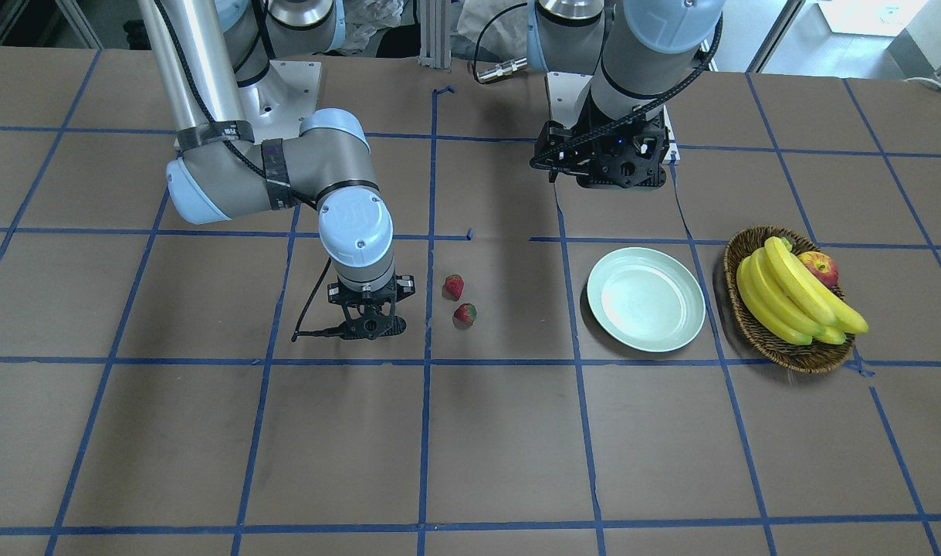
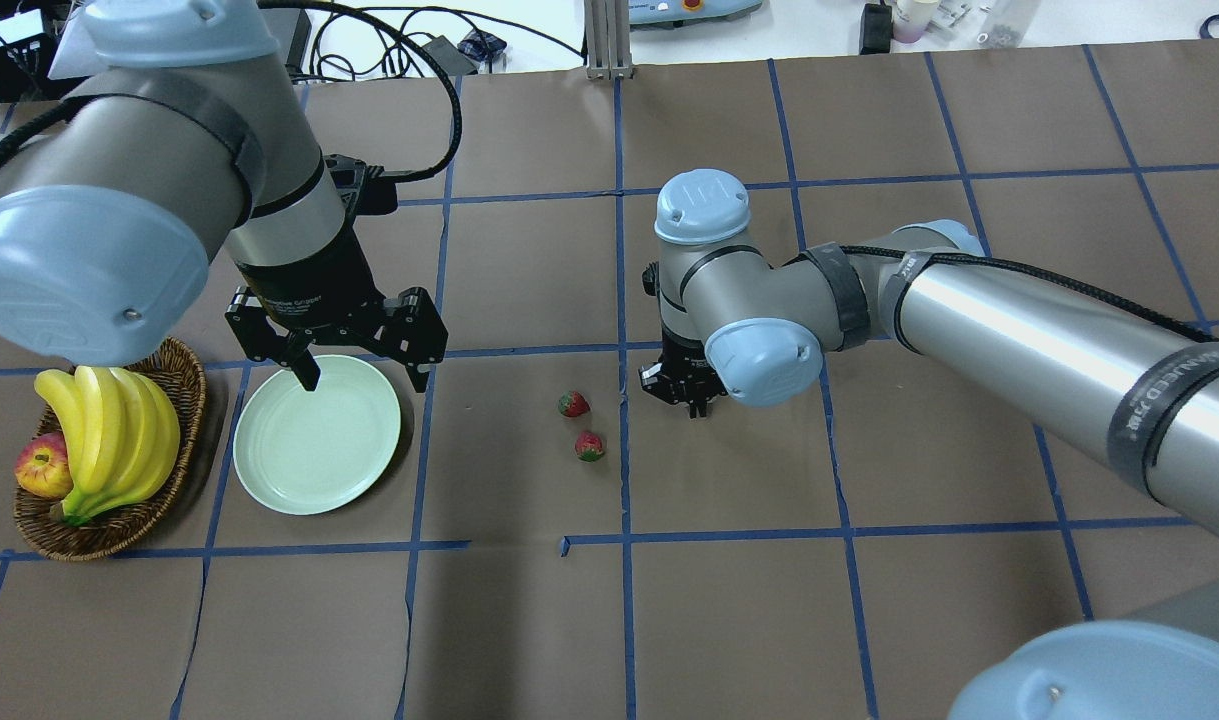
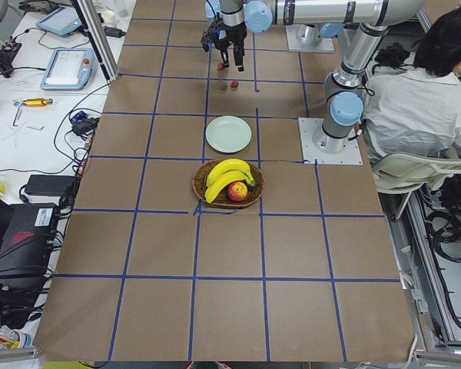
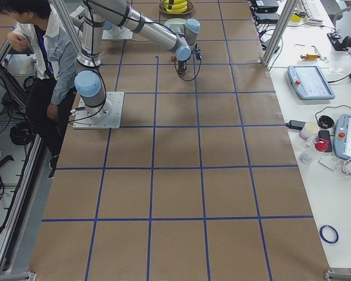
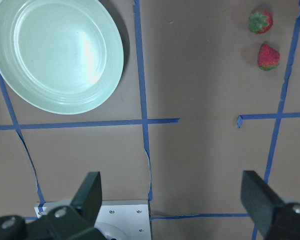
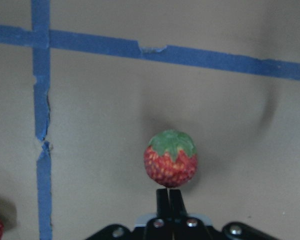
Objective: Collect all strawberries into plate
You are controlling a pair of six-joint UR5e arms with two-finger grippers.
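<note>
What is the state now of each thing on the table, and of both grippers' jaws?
Left gripper: jaws open, empty.
Right gripper: jaws shut, gripping nothing.
Pale mint-green round plate: empty.
Two small red strawberries: lying on the table, outside the plate.
Third red strawberry: on the table, just past the right jaws.
Brown woven wicker basket: holds yellow bananas and a red-yellow apple.

The desk (image 2: 509, 300) is bare between the plate (image 2: 317, 450) and the two strawberries (image 2: 573, 404) at its 3 o'clock. A fruit basket (image 2: 194, 400) sits just beside the plate at 9 o'clock. The left end effector (image 2: 365, 384) hangs over the plate's 12 o'clock rim, fingers wide apart. The right end effector (image 2: 695, 408) stands near the strawberries, at their 3 o'clock.
</note>
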